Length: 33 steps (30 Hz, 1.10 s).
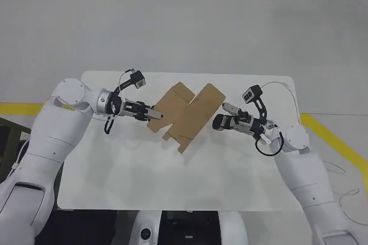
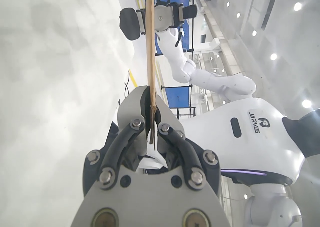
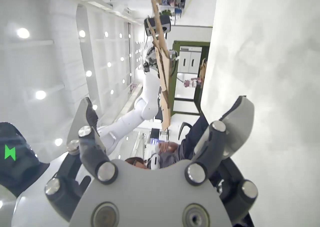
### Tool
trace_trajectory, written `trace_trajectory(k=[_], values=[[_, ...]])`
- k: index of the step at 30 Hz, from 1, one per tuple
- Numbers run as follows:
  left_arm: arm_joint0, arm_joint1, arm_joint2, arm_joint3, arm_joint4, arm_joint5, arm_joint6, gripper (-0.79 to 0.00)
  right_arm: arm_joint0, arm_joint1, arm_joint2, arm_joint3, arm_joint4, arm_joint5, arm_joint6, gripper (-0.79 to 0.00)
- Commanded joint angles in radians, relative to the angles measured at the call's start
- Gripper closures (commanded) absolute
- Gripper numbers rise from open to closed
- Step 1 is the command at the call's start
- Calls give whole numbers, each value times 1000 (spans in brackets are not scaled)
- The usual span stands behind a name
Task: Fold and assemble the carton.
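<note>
Obs., nearest first. White desk (image 1: 110, 184), robot at its near edge, both arms reaching out over the middle.

Right hand (image 1: 216, 121): right of centre, a little nearer than the other hand. It is released, with its fingers (image 3: 87, 112) spread wide. The right-hand end of the carton (image 1: 187, 113) sits just ahead of the gap between them and touches neither, as far as the right wrist view shows. The left wrist view agrees: one dark pad lies on each side of the sheet.

Left hand (image 1: 153, 114): left of centre, pointing right. It is clenched on the carton's left edge; in the left wrist view the board is pinched flat between the two fingers (image 2: 135, 102), with a short stub of it poking back past the grip.

Carton: brown cardboard, unfolded, a flat blank with notched flaps. It is held level, broad face up, clear of the desk surface, and both wrist views see it edge-on and apart from the white top. It spans the space between the two hands, and its two larger panels run away toward the far side of the desk.

Far right corner of the desk: a thin white cable (image 1: 288, 89) loops along the edge. A yellow line (image 1: 337, 138) marks the floor to the right of the desk.
</note>
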Motion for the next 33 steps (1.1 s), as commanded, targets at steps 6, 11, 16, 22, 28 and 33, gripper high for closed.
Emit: trace_trajectory(k=[6, 11, 16, 22, 28, 33], values=[[-20, 76, 97, -74, -73, 0, 0, 0, 59, 11, -21, 52, -75, 7, 187, -785], [-33, 108, 129, -79, -98, 0, 0, 0, 62, 12, -22, 53, -80, 1, 193, -785], [-33, 108, 129, -79, -98, 0, 0, 0, 62, 12, -22, 53, -80, 1, 193, -785], [-33, 108, 129, -79, -98, 0, 0, 0, 60, 12, -20, 49, -86, 0, 177, -785], [2, 120, 149, -133, -106, 42, 0, 0, 89, 24, 0, 56, -143, -129, 252, -785], [9, 150, 188, -153, -128, 35, 0, 0, 124, 30, -12, 124, -104, -135, 336, -785]])
